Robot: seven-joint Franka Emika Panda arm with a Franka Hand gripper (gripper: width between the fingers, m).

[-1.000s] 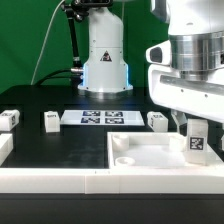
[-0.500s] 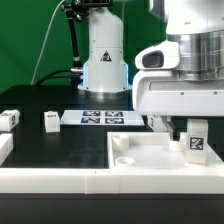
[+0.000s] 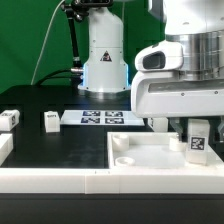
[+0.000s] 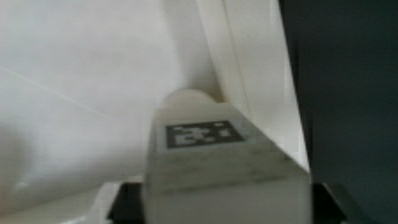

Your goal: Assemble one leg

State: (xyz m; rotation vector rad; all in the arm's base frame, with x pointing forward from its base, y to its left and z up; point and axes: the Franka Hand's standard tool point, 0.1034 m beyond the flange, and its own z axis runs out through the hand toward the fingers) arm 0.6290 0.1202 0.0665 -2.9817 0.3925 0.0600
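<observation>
My gripper is closing on a leg, a short white post with a black-and-white tag on its side. It stands upright in the corner of the large white rimmed panel nearest the exterior view's right. In the wrist view the leg fills the gap between my jaws, tag facing the camera, tip pointing at the panel's corner beside its rim. The gripper is closing around the leg's near end.
Two more legs lie on the black table at the exterior view's left. A third shows partly behind my hand. The marker board lies behind the panel. A white robot base stands at the back.
My hand has shifted a little toward the exterior view's left and now covers more of the leg behind it. The leg between my jaws stays at about the same spot in the panel's corner.
</observation>
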